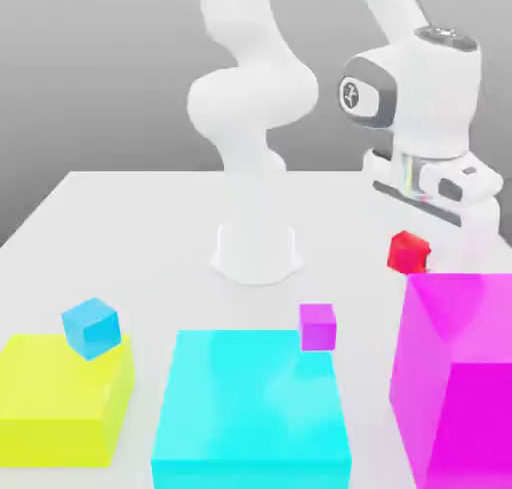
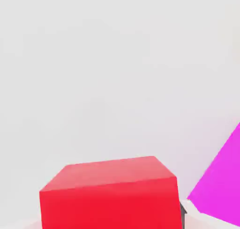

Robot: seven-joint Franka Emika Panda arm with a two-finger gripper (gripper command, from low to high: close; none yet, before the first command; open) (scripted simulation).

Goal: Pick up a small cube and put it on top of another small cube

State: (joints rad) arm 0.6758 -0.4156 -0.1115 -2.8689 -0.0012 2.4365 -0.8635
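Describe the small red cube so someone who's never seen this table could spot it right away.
Start at the big magenta block at the exterior view's right. Just behind its top edge, below the robot's white hand, sits the small red cube. It is the only red thing; the other small cubes are a purple one on the cyan block and a blue one on the yellow block.

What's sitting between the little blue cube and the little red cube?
The small purple cube sits between them in the exterior view, on the cyan block. The blue cube is toward that view's left, the red cube toward its right.
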